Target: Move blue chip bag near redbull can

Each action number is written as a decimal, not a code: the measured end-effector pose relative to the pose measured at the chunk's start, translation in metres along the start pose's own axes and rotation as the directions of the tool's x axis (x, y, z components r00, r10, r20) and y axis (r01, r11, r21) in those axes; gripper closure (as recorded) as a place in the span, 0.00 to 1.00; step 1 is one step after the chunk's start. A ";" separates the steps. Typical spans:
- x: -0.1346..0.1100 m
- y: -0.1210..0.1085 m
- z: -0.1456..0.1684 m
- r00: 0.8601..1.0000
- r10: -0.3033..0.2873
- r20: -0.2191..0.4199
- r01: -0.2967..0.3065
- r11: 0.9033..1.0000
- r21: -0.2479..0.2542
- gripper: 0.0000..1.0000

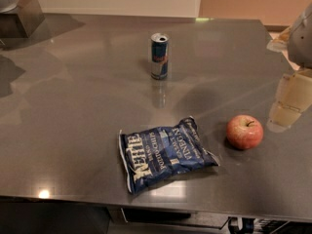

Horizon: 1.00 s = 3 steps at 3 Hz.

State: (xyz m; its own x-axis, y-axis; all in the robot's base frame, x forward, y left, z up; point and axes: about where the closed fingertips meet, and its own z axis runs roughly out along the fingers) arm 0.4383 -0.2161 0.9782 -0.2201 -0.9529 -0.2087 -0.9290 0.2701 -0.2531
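Observation:
The blue chip bag (165, 154) lies flat on the grey table (73, 106), near the front edge, with its white "Kettle" lettering facing up. The redbull can (159, 55) stands upright farther back, a good way behind the bag and apart from it. My gripper (288, 104) hangs above the table at the right edge of the view, to the right of the bag and beyond a red apple. It holds nothing that I can see.
A red apple (244, 131) sits on the table just right of the bag, between it and the gripper. A dark block with a pale bowl (14, 9) stands at the back left corner. The table's front edge runs just below the bag.

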 end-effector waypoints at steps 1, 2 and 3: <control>0.000 0.000 0.000 1.000 0.000 0.000 0.000 1.000 0.000 0.00; -0.010 0.002 0.001 1.000 -0.027 0.003 0.027 0.999 -0.021 0.00; -0.035 0.007 0.017 0.996 -0.086 0.028 0.088 0.994 -0.060 0.00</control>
State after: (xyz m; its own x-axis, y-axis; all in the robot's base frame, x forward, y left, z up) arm 0.4452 -0.1783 0.9673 -0.1306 -0.9684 -0.2127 -0.9609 0.1764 -0.2133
